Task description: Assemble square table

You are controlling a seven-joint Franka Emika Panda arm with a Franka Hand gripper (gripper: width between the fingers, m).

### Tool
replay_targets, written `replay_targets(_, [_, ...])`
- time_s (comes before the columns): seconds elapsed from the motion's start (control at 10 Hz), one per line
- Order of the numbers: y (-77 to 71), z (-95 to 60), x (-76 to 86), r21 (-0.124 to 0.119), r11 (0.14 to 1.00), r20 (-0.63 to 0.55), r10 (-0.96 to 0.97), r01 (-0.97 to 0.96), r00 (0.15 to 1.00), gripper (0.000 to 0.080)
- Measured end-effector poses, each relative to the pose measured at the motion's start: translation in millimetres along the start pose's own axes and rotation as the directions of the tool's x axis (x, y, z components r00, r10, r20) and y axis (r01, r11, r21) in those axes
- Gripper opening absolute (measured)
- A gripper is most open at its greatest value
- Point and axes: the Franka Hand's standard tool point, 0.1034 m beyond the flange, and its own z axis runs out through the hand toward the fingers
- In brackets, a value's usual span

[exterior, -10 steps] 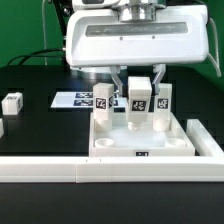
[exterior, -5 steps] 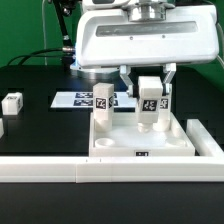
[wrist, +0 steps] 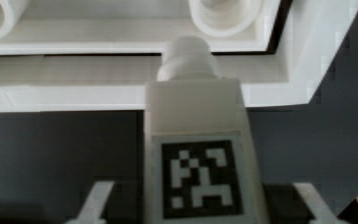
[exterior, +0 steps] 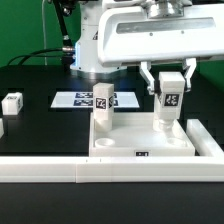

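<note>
White leg (exterior: 171, 112) hung upright over tabletop (exterior: 140, 145) far corner, the exterior view's right; gripper (exterior: 171, 88) was clenched on its tagged top. Prob. light, stiff, slick plastic: best held by flat sides.

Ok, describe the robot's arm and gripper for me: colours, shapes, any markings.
The gripper has a wide, boxy white body with rounded edges and a greyer band across its front. Two short white fingers with dark edging project beneath it. Behind it, the arm is white and rounded with darker joints. No markings are legible.
</note>
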Motion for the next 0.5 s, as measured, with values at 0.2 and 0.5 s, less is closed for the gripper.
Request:
replay_targets(0.2, [0.9,1.0,0.0,-0.001,1.000,-0.008,-0.003,0.003,1.000,0.0291])
replay_targets(0.5, [-11.4,-0.6,-3.7,0.005,1.000,-0.056,-0.017,0.017,0.998,0.0291])
